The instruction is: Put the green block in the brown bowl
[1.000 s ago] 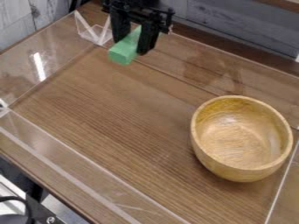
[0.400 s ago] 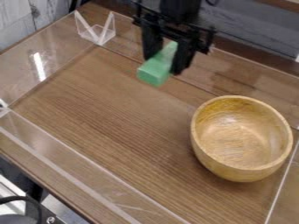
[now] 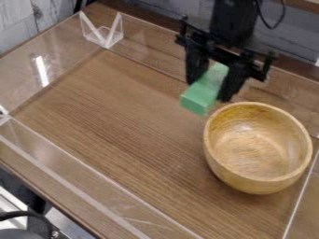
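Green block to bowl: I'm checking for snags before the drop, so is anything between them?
Nothing visible. The black gripper holds the bright green rectangular block above the table, beside the round tan wooden bowl's upper-left rim; the bowl looks empty.

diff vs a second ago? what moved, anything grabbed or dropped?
The gripper, shut on the green block throughout, carried it rightward and toward the camera across the table, from the back-left area to just beside the brown bowl's left rim. Nothing was picked up or released. The bowl is empty and has not shifted; the clear stand at the back also stayed put.
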Available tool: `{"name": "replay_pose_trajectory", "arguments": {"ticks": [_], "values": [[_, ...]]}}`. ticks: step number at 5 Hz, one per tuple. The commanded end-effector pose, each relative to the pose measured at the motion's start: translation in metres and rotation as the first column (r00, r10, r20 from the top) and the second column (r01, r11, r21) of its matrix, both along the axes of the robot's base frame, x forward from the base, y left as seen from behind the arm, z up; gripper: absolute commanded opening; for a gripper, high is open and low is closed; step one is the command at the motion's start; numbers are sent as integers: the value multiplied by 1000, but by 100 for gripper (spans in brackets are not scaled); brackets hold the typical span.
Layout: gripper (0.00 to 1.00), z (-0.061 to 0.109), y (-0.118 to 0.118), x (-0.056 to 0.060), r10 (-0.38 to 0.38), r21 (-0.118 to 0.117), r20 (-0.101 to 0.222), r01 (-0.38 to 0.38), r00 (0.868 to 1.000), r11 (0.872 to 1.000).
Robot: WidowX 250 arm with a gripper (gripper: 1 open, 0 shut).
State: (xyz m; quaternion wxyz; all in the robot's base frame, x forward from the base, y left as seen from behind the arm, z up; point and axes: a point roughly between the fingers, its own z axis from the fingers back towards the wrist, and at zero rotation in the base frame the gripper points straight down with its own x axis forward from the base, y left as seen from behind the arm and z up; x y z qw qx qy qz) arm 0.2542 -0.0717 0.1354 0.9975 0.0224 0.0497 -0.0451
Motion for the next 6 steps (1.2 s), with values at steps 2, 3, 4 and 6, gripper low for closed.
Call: {"name": "replay_pose_trajectory", "arguments": {"ticks": [2, 3, 4, 6], "values": [[0, 5, -13, -5, 16, -15, 78, -15, 997, 1000], [0, -4, -15, -6, 20, -13, 86, -19, 996, 1000], [0, -9, -17, -6, 20, -11, 97, -19, 995, 1000], [0, -14, -19, -5, 16, -12, 113, -15, 993, 1000]]}}
